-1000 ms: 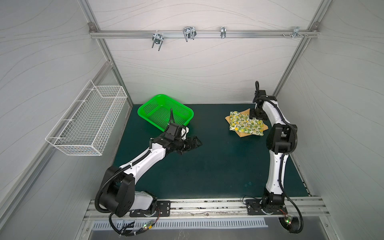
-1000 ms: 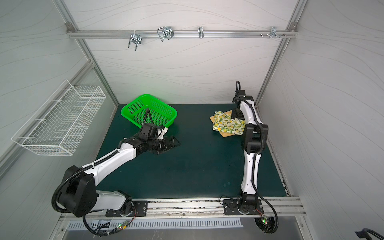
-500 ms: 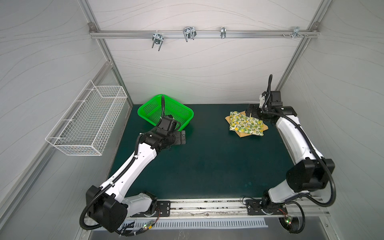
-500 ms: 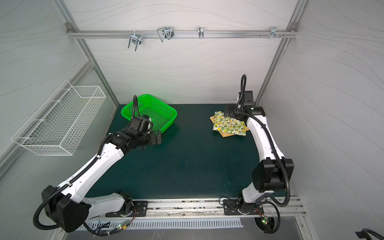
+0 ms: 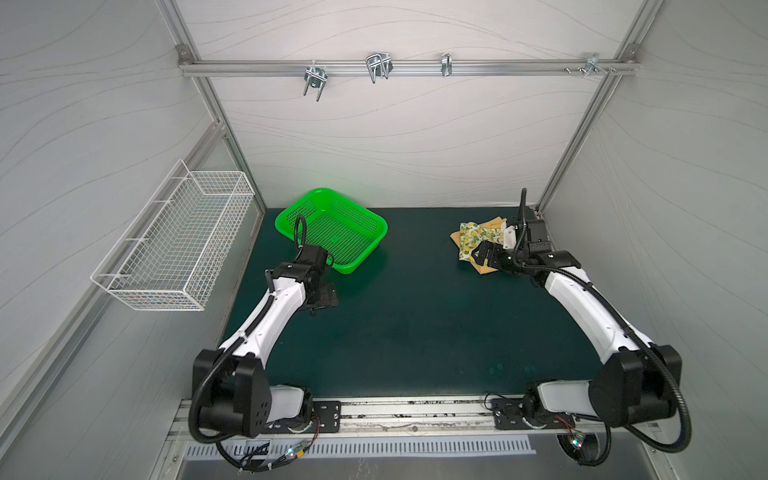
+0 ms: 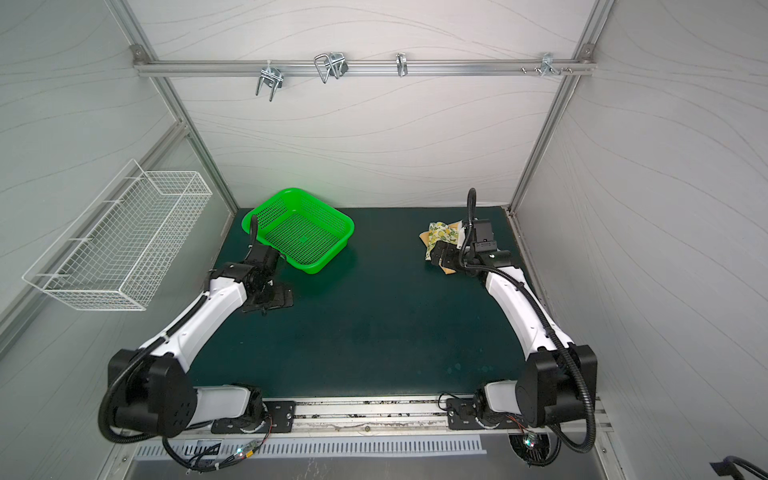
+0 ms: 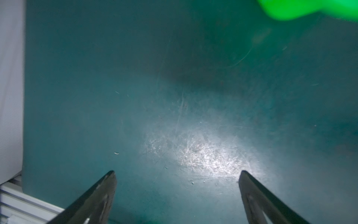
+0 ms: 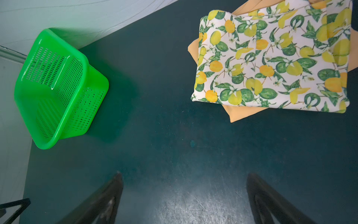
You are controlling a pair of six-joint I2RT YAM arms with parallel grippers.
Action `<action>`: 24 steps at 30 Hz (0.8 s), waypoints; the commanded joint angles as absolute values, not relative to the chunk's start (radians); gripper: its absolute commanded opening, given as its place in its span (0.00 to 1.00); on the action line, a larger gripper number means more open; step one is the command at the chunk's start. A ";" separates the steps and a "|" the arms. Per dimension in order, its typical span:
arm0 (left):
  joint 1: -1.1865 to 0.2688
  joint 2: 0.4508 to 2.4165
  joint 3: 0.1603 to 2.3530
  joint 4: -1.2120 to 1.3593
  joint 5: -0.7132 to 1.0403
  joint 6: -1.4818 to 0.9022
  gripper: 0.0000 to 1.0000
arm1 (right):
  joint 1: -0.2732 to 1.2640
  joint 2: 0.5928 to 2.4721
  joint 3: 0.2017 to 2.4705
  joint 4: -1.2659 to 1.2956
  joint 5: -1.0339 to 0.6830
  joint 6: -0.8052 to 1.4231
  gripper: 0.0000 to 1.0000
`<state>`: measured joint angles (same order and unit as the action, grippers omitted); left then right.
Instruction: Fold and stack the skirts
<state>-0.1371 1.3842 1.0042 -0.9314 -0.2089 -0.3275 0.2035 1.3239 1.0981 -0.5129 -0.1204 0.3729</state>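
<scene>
- Hovering over bare tabletop (image 8: 155, 139), the right pincer (image 8: 184, 174) has its jaws spread wide with nothing between them. The stack lies just ahead of its tips, off to one side and untouched.
- Up ahead, the lemon-print skirt (image 8: 271, 58) is folded into a tidy rectangle and lies on top of the mustard-orange skirt (image 8: 242, 114). It sits a little askew, so orange corners peek out from under it.
- Why there? The pile is tucked toward the far corner beyond the right pincer, and my guess is that this keeps the middle of the tabletop free for folding.
- Over on the other side, the left pincer (image 7: 177, 172) is also fully spread and empty, low above the tabletop and well apart from both skirts. It is moving away toward the left side.
- The green basket (image 8: 93, 100) sits empty just ahead of the left pincer, and well apart from the right one.
- Room to move: there is a broad bare stretch between the two pincers. The side wall (image 7: 11, 77) crowds one flank of the left pincer, and walls stand close behind the stack, so the pile's open edge is the one facing the right pincer.
- The job looks all but done. Any squaring nudge would risk dragging the top layer off line.
</scene>
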 commanded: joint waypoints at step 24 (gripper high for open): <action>0.168 1.746 1.048 -0.380 -0.043 -0.210 0.99 | 0.203 1.257 0.850 -0.285 0.154 0.279 0.99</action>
<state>0.1650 1.7428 1.0550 -0.4904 -0.0547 -0.2272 0.2035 1.2762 0.8677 -0.3439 0.1162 0.3283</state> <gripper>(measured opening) 0.989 0.993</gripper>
